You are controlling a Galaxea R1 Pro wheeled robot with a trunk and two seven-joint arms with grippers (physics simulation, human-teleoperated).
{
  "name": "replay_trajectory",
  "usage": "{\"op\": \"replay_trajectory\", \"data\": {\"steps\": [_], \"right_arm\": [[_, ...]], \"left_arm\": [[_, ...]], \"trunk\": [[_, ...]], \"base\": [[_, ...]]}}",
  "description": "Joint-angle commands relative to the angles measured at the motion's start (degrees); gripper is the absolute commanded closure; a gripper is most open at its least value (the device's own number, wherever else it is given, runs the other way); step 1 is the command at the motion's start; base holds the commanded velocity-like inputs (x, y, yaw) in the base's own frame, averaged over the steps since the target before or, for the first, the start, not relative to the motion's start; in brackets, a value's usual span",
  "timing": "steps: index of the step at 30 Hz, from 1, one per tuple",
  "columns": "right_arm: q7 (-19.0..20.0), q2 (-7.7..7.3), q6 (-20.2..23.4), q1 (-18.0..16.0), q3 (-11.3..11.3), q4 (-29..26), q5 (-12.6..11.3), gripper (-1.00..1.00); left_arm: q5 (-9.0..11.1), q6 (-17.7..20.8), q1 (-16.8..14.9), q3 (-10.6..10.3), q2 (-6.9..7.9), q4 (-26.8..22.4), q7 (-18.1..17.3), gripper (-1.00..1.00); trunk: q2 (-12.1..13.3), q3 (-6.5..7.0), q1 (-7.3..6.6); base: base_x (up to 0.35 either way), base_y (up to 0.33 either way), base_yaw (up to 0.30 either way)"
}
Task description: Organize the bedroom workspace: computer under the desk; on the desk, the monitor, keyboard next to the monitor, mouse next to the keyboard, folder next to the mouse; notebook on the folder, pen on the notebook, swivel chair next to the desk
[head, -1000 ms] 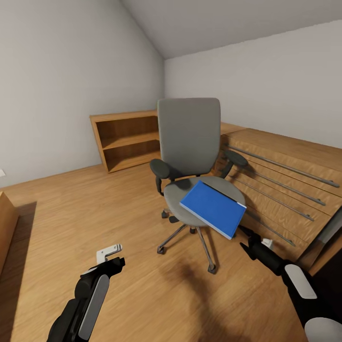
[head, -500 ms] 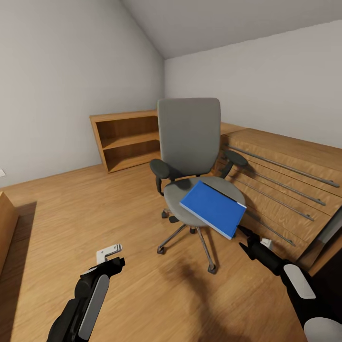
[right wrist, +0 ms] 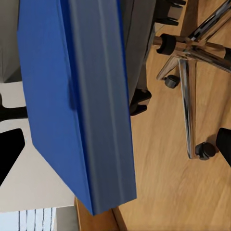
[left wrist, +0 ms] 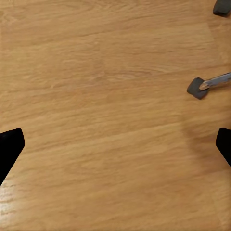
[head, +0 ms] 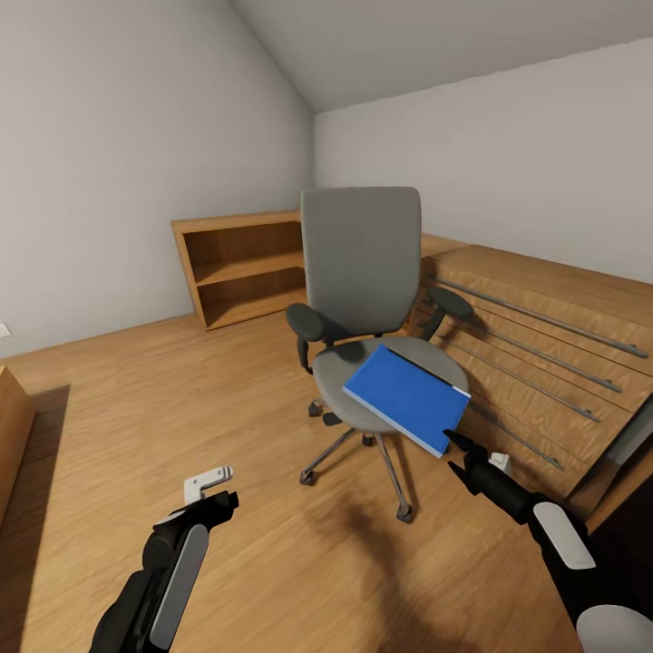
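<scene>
My right gripper (head: pixel 451 442), a black tapering claw on a black-and-white forearm, points at the near corner of the flat bright-blue folder (head: pixel 407 398); my right wrist view shows its two dark fingertips spread wide at the frame edges with the folder's blue cover and pale grey spine (right wrist: pixel 91 101) between them, not touching. The folder lies tilted on the grey upholstered swivel chair (head: pixel 363 263), overhanging the seat's front edge, above the chrome five-star base (right wrist: pixel 190 91) on black casters. My left gripper (head: pixel 222 498) hangs low over the glossy wood-grain floor (left wrist: pixel 110 96), fingers apart, holding nothing. A light wooden dresser (head: pixel 535 345) with long bar handles stands just beside the chair.
</scene>
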Motion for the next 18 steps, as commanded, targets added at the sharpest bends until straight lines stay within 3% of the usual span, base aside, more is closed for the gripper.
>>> {"op": "replay_trajectory", "data": {"steps": [1, 18], "right_arm": [[0.1, 0.01, 0.4, 0.0, -0.1, 0.0, -0.1, -1.00], [0.1, 0.01, 0.4, 0.0, -0.1, 0.0, -0.1, -1.00]], "left_arm": [[0.6, 0.1, 0.0, 0.0, 0.01, -0.1, 0.6, -1.00], [0.7, 0.1, 0.0, 0.0, 0.01, 0.0, 0.5, -1.00]], "trunk": [[0.0, -0.05, -0.01], [0.0, -0.05, -0.01]], "base": [[0.000, 0.000, 0.000], [0.062, 0.033, 0.000]]}}
